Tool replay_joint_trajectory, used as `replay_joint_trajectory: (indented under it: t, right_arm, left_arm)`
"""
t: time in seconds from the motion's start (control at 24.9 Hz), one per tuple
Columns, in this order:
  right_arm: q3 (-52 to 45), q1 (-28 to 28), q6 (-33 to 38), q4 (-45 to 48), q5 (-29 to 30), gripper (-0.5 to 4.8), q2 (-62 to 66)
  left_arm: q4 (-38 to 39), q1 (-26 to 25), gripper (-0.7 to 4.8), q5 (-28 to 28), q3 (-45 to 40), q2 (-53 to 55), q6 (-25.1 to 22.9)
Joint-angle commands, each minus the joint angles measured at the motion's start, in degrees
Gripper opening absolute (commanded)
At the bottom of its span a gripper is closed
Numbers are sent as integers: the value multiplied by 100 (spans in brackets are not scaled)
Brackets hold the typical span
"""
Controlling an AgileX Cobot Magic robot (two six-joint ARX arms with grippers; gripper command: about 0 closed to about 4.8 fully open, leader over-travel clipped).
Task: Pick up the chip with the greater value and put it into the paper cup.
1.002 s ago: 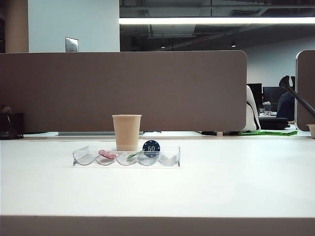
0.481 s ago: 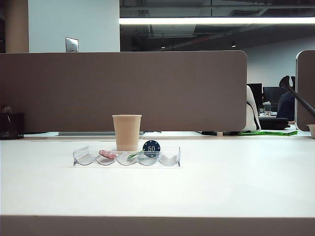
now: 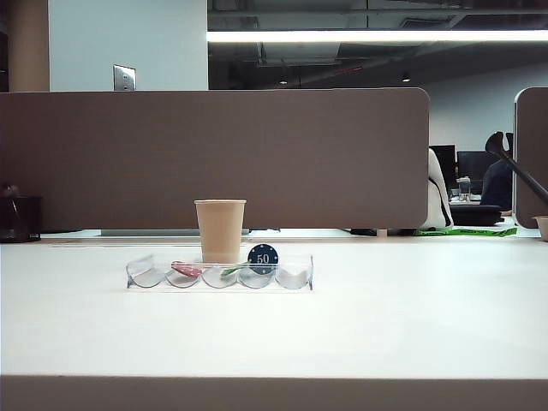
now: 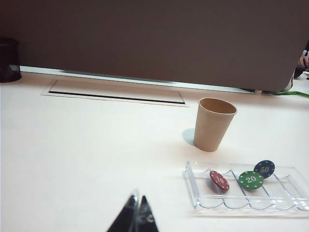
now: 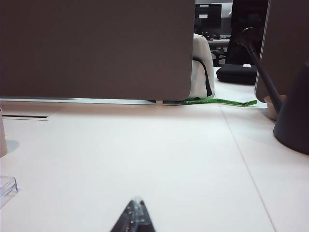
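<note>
While both arms sit back off table, paper cup (image 3: pixel 220 230) stands upright just behind clear tray (image 3: pixel 300 278). Tray holds red 10 chip (image 4: pixel 219 181), green 20 chip (image 4: pixel 251 180), blue 50 chip (image 4: pixel 264 168). Black 100 chip not visible. Left gripper (image 4: pixel 135 218) pressed together, empty, well short of tray. Right gripper (image 5: pixel 134 217) pressed together, empty, off to tray's side.
</note>
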State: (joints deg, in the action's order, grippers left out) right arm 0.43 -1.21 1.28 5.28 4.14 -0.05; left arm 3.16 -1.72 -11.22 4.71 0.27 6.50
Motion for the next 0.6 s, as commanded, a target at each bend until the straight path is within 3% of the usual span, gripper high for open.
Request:
replay_joint_trajectory:
  t: [0.04, 0.44, 0.6]
  right_arm:
    - [-7, -11, 26, 94, 9, -1, -4]
    - [-7, -11, 26, 90, 9, -1, -4]
    - [-7, -11, 24, 90, 20, -1, -4]
  left_arm:
    - [-310, 262, -6, 348, -122, 2, 15]
    - [-315, 507, -6, 605, -254, 2, -72]
    - [-37, 507, -6, 785, -428, 0, -345]
